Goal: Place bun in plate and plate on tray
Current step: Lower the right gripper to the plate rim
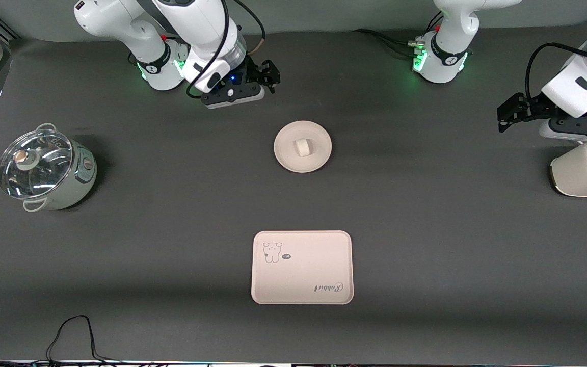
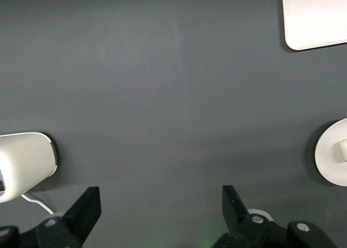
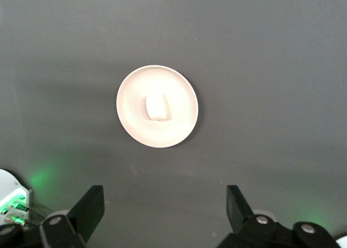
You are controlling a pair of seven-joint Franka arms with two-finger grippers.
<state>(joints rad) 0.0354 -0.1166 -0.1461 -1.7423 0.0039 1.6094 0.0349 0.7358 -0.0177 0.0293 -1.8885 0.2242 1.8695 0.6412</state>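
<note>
Right arm bent forward from base, wrist tilted down; right claw (image 1: 268, 76) in air over desk (image 1: 426, 229), fingers (image 3: 89, 207) spread wide, nothing held. Left arm folded at its end of desk; left claw (image 1: 510, 113) over desk, fingers (image 2: 87, 207) spread wide, nothing held. Left arm waiting, right arm moving.

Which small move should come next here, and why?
Probably lower the open right gripper toward the plate's rim to grasp it: the bun already lies in the plate, while the tray stands bare nearer the camera.
</note>
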